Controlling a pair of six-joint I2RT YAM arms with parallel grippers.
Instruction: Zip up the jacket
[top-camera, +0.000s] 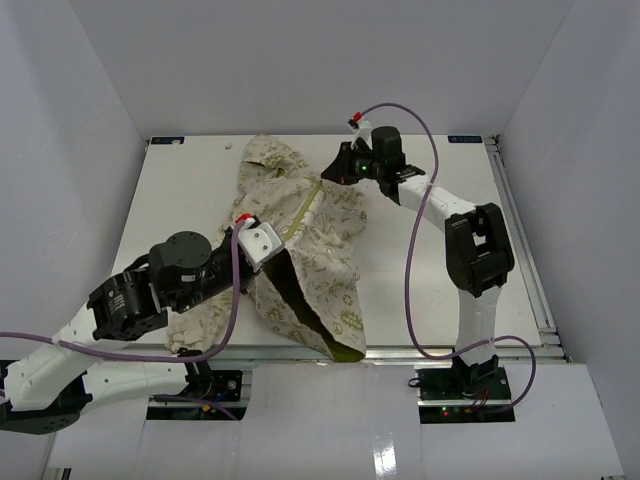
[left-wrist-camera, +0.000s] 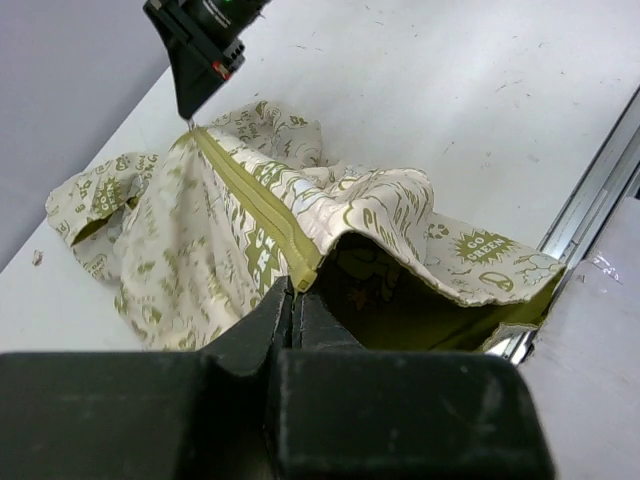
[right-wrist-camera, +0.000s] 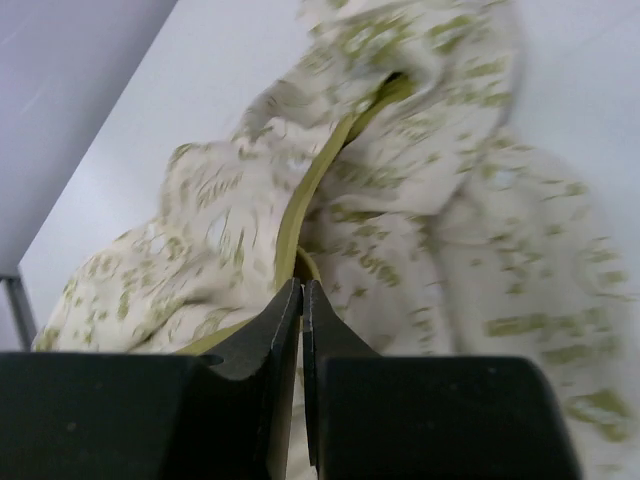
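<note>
The jacket lies on the table, its zipper closed between our two end effectors. The left end effector clamps the zipper's lower end and the right end effector its upper end. We judge zipping nearly finished.

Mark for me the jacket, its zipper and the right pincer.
jacket (top-camera: 335, 270), top view, lower front panel.
zipper (left-wrist-camera: 252, 206), left wrist view, middle of olive band.
right pincer (right-wrist-camera: 302, 289), right wrist view, between its fingertips.
</note>
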